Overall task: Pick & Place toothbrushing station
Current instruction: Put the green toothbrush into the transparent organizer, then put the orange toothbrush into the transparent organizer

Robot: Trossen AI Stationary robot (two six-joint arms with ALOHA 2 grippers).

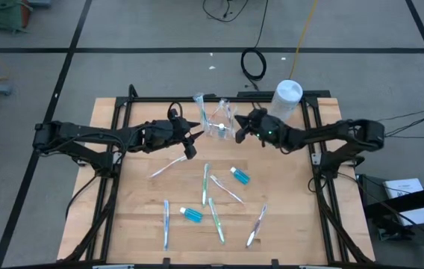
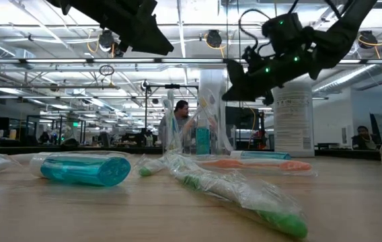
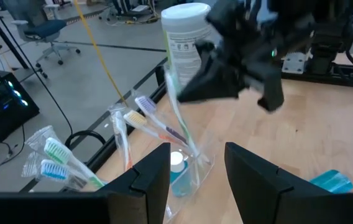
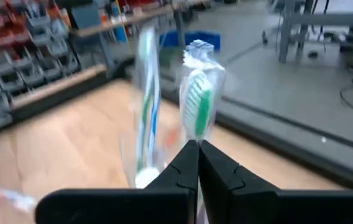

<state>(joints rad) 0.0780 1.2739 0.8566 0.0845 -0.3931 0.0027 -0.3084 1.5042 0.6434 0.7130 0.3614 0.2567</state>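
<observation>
One wrapped green-bristled toothbrush [image 4: 196, 102] is pinched by the right gripper [image 4: 197, 163] over the small clear plastic cup [image 1: 220, 128]; lowering in and release are judged next, while the left gripper [image 3: 196, 177] is held open nearby.

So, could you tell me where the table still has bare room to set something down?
Bare wood lies along the table's left side, left of the blue toothbrush, and at the right, right of the pink toothbrush. It is crowded around the clear cup and between both tubes.

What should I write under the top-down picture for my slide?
Both grippers, left open and right shut, meet at the cup while wrapped toothbrushes and blue tubes lie scattered on the table.
</observation>
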